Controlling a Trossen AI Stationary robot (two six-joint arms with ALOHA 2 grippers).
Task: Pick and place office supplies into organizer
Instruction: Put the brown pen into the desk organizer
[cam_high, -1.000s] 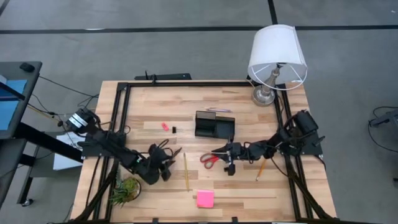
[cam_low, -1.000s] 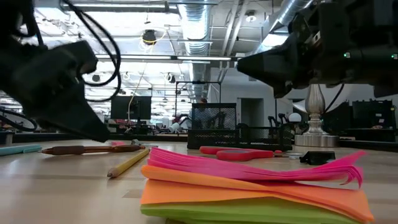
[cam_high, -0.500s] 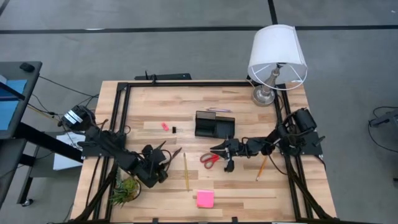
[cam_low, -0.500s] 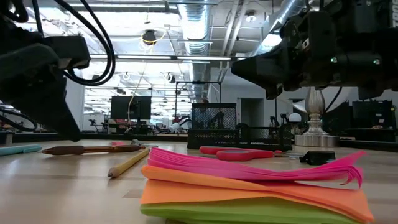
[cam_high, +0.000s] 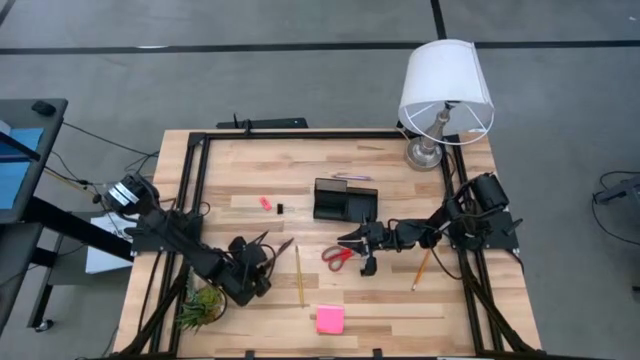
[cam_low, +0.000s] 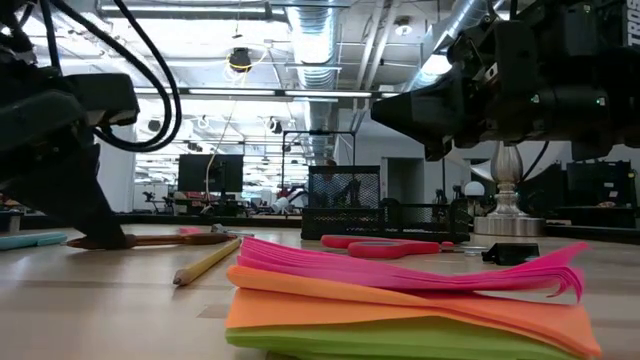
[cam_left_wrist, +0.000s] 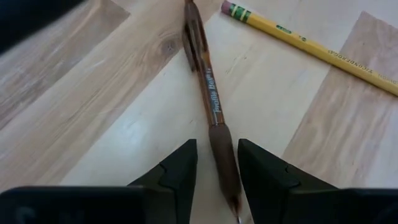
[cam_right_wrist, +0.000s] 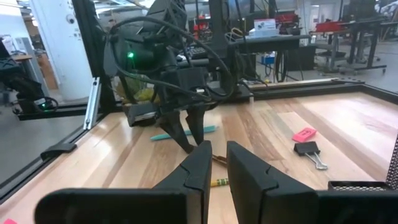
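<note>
My left gripper (cam_high: 266, 250) (cam_left_wrist: 217, 168) is open and down at the table. Its fingers stand on either side of the dark brown pen (cam_left_wrist: 205, 81) (cam_low: 150, 240) at the grip end near the tip, with a slim gap each side. The pen lies flat on the table. My right gripper (cam_high: 347, 240) (cam_right_wrist: 217, 152) hovers slightly open and empty over the red-handled scissors (cam_high: 338, 256) (cam_low: 385, 244), just near of the black organizer (cam_high: 345, 201). A yellow pencil (cam_high: 298, 275) (cam_left_wrist: 311, 46) lies beside the pen.
The pink sticky pad (cam_high: 330, 319) lies near the table's near edge and an orange pencil (cam_high: 420, 268) under the right arm. The pink eraser (cam_high: 265, 203) and binder clip (cam_high: 280, 208) lie left of the organizer. A teal pen (cam_right_wrist: 180, 132), a plant (cam_high: 200, 305) and a lamp (cam_high: 445, 90) are also here.
My left gripper has come down from above the table onto the dark pen's tip end and now straddles it. My right gripper has shifted a little toward the table's left, over the scissors, then stayed still. No object has moved.
</note>
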